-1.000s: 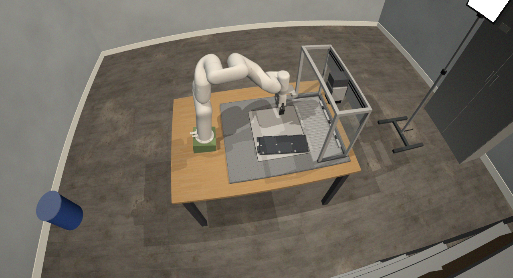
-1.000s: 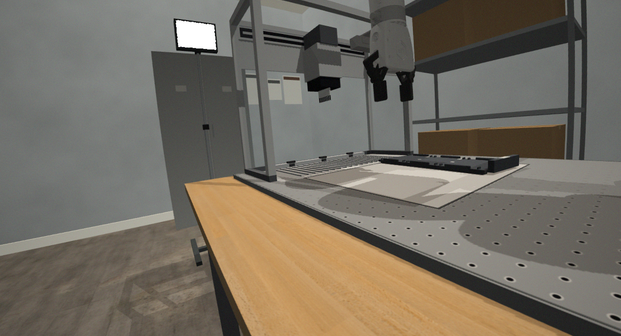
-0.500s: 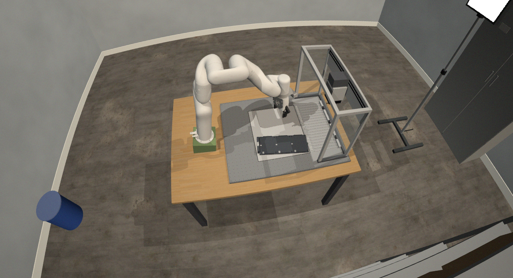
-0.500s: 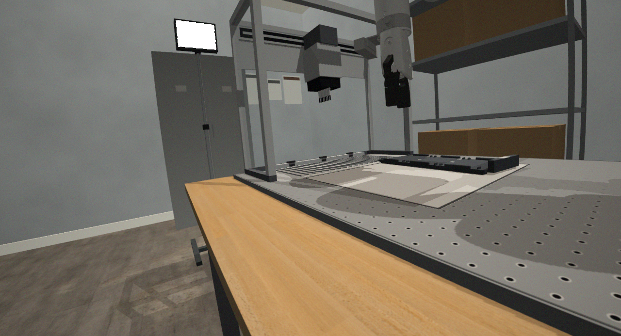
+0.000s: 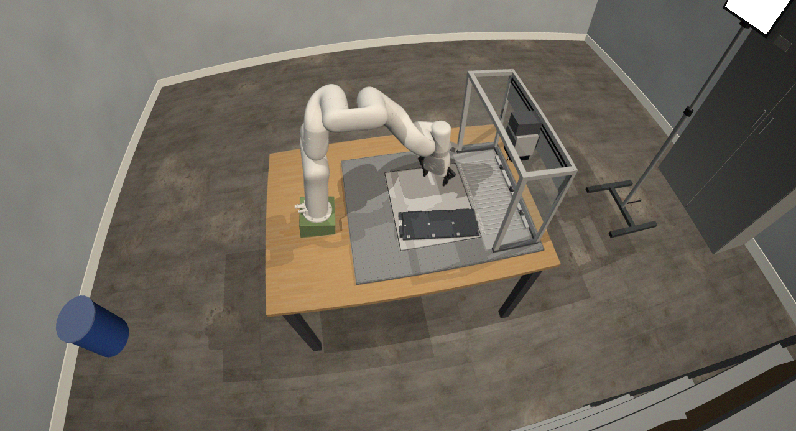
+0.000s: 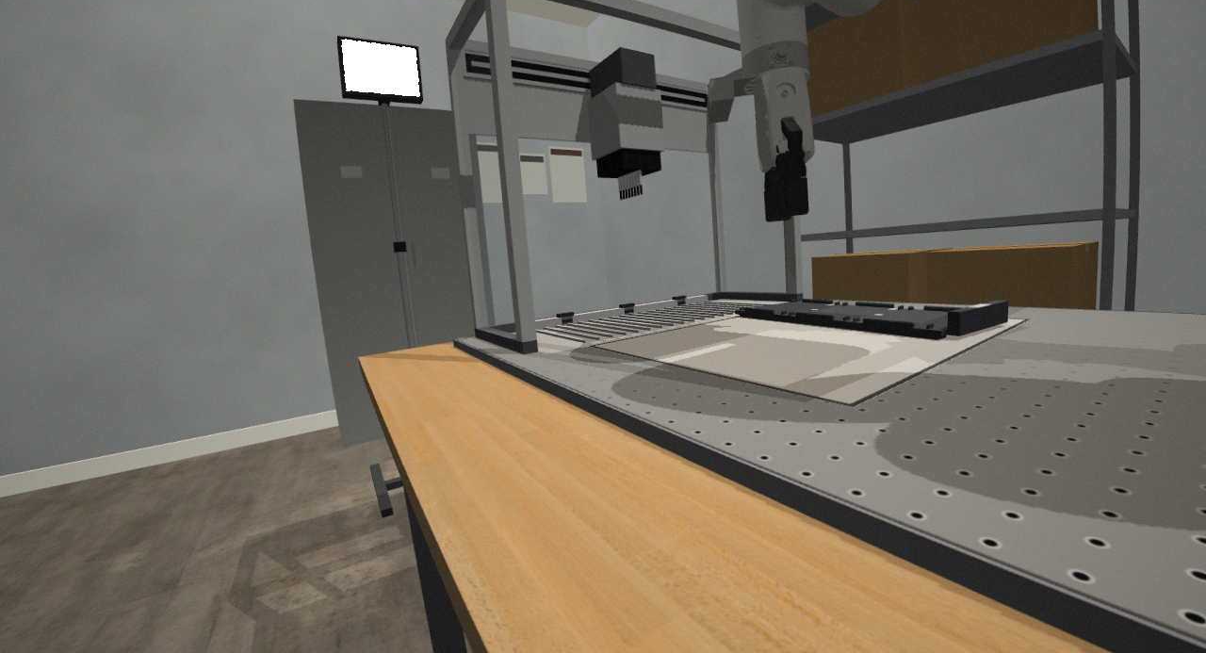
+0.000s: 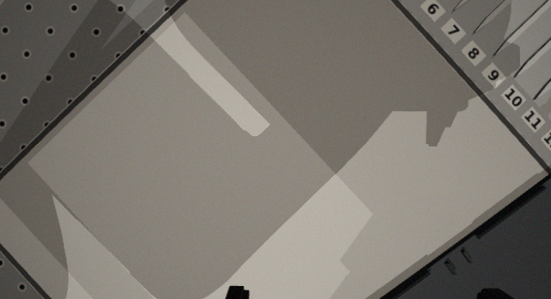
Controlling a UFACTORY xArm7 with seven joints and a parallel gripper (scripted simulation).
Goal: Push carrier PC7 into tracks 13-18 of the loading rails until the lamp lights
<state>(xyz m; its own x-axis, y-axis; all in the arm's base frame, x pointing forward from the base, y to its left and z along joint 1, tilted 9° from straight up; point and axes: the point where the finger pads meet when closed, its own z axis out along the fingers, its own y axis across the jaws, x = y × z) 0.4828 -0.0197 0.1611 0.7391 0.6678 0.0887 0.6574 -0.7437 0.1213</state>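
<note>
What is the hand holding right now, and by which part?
Nothing. The hand is open and hangs in the air above the pale mat, well apart from carrier PC7, which lies untouched in front of the loading rails.

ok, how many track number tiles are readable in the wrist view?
6: tile 6, tile 7, tile 8, tile 9, tile 10, tile 11, a diagonal row at upper right. A cut-off tile sits at each end; others out of frame.
</note>
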